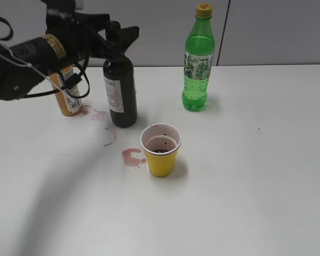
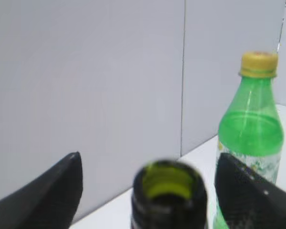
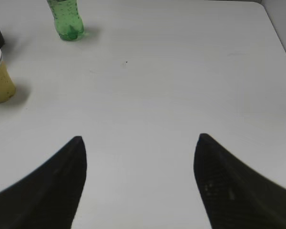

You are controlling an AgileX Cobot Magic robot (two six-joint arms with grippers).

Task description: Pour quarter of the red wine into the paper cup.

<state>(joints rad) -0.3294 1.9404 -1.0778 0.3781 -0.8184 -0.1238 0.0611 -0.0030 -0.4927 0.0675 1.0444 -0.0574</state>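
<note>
The red wine bottle [image 1: 120, 90] stands upright and uncapped on the white table, left of centre. Its open mouth [image 2: 169, 188] shows in the left wrist view. My left gripper [image 1: 116, 38] is open, with one finger on each side of the bottle's neck and a gap on both sides [image 2: 148, 160]. The yellow paper cup [image 1: 160, 154] stands in front of the bottle to the right and has dark red liquid in its bottom. It also shows in the right wrist view [image 3: 0, 81]. My right gripper [image 3: 139, 143] is open and empty over bare table.
An orange juice bottle [image 1: 68, 98] stands behind my left arm. A green soda bottle [image 1: 197, 66] with a yellow cap stands at the back, right of centre. Red wine stains [image 1: 132, 156] lie on the table beside the cup and near the juice bottle.
</note>
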